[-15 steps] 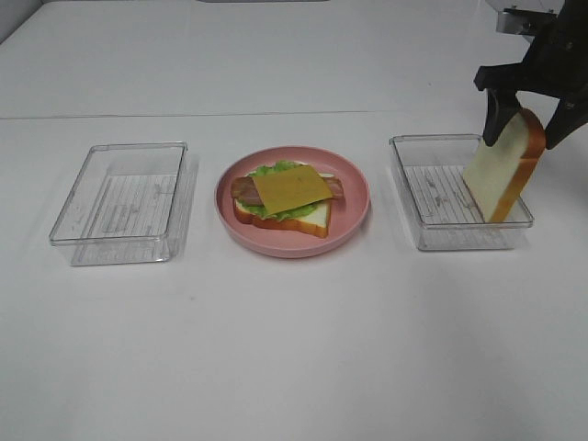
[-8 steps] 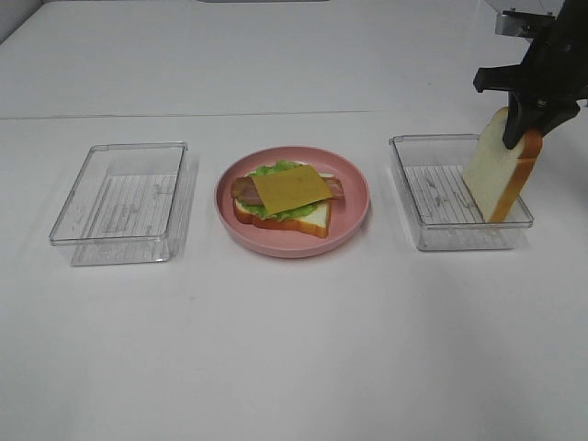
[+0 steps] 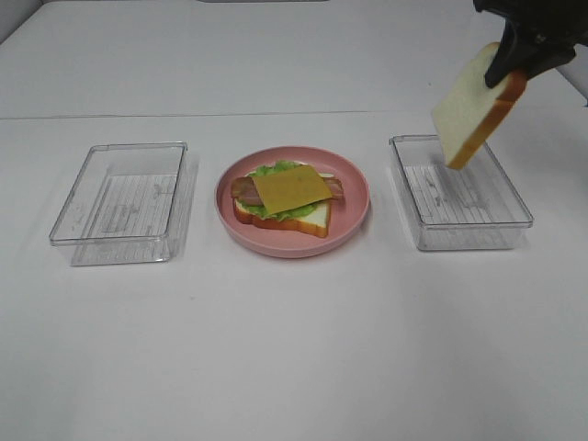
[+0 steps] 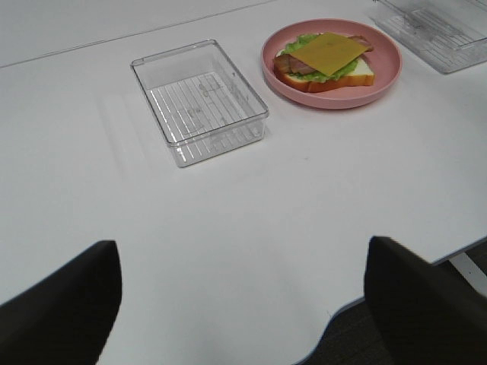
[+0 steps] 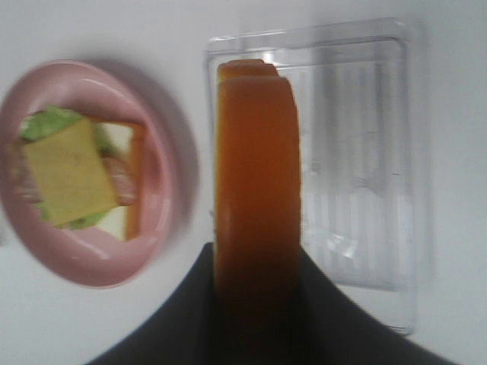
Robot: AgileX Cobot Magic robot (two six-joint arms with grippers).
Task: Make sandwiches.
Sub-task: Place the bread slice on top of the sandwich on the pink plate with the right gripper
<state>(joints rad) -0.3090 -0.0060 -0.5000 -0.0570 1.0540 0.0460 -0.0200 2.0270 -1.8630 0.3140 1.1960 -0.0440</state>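
Observation:
An open sandwich [image 3: 287, 197] lies on the round pink plate [image 3: 354, 216]: one bread slice, green lettuce, bacon and a yellow cheese slice on top. It also shows in the left wrist view [image 4: 326, 58] and the right wrist view [image 5: 76, 176]. My right gripper [image 3: 516, 57] is shut on a second bread slice [image 3: 467, 108] with orange-brown crust [image 5: 257, 175], held tilted in the air above the right clear tray [image 3: 459, 234]. My left gripper [image 4: 242, 304] is open, high over the table's front edge, far from the plate.
An empty clear tray [image 3: 121, 241] stands left of the plate; it also shows in the left wrist view [image 4: 199, 103]. The right clear tray [image 5: 380, 190] holds nothing. The table's front edge [image 4: 380, 293] runs below the left gripper.
My right gripper has closed on the bread slice and lifted it up and a little leftward out of the right tray. The plate and the left arm have not moved.

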